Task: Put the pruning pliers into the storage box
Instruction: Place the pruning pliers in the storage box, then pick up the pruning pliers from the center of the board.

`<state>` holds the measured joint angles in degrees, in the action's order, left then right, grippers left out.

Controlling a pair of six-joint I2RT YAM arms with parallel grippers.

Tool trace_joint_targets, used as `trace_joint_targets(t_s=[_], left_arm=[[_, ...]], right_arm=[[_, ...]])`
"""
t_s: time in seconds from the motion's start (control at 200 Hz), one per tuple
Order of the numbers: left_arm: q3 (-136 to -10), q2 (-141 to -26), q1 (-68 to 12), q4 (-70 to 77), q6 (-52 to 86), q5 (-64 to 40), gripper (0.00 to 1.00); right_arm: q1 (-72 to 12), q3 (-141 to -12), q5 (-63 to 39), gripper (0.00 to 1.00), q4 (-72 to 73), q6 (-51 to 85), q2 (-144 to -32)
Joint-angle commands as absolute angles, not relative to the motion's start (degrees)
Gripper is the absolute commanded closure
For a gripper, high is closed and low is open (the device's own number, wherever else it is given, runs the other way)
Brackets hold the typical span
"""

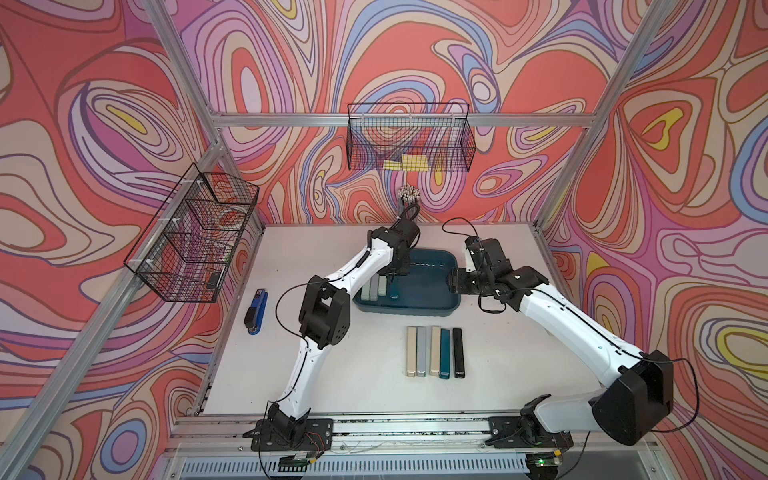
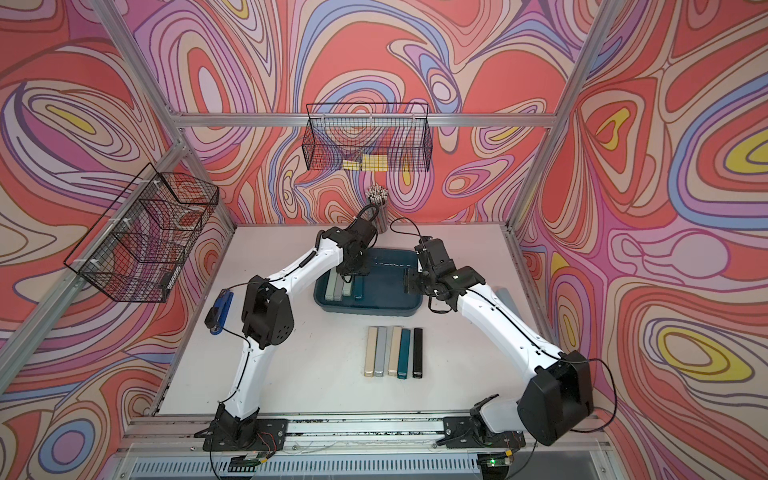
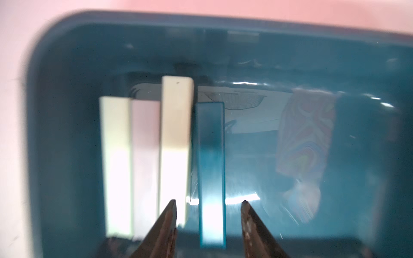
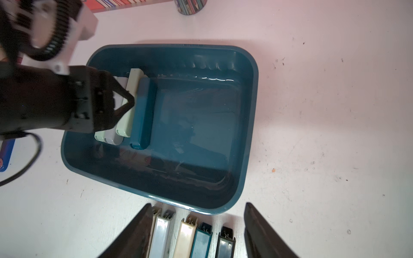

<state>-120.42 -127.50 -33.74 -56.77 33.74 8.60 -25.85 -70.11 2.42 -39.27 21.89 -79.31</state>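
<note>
The left end effector (image 3: 209, 202) hangs spread over the box (image 1: 419, 286), its fingers astride the teal pliers (image 3: 211, 169) (gaps on both sides), which lie beside three pale pliers (image 3: 175, 134). Five pliers (image 1: 434, 351) lie on the bench (image 1: 353, 382). The right end effector (image 4: 197, 203) is spread and empty.

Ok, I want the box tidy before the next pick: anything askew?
The pale green pruning pliers beside the dark teal ones sit out of line in the storage box, jutting past their neighbours, apparently propped on the grey pair.
</note>
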Motion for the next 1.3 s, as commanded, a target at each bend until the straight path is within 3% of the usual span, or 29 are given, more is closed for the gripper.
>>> trace_joint_targets(t_s=[0.0,0.335,0.586,0.851,1.297], left_arm=[[-113.7,-119.0,-34.9,-57.4,34.7,7.8,0.53],[-83.8,-98.4,-43.8,-52.7,39.3,5.9,0.48],[-70.2,-93.4,-52.1,-48.0,46.6,2.6,0.44],[-67.1,-95.9,-56.8,-42.7,51.0,-0.1,0.43],[-68.8,-99.7,-57.2,-40.5,51.3,-0.1,0.43]], right_arm=[[-25.9,-71.8,2.5,0.34,-38.6,21.0,-79.5],[-25.9,-72.7,3.8,0.35,-38.7,20.0,-79.5],[-25.9,-71.7,3.5,0.35,-37.4,21.1,-80.6],[-25.9,-71.2,3.1,0.36,-36.7,22.1,-82.0],[-25.9,-69.9,3.5,0.36,-36.6,22.8,-81.4]])
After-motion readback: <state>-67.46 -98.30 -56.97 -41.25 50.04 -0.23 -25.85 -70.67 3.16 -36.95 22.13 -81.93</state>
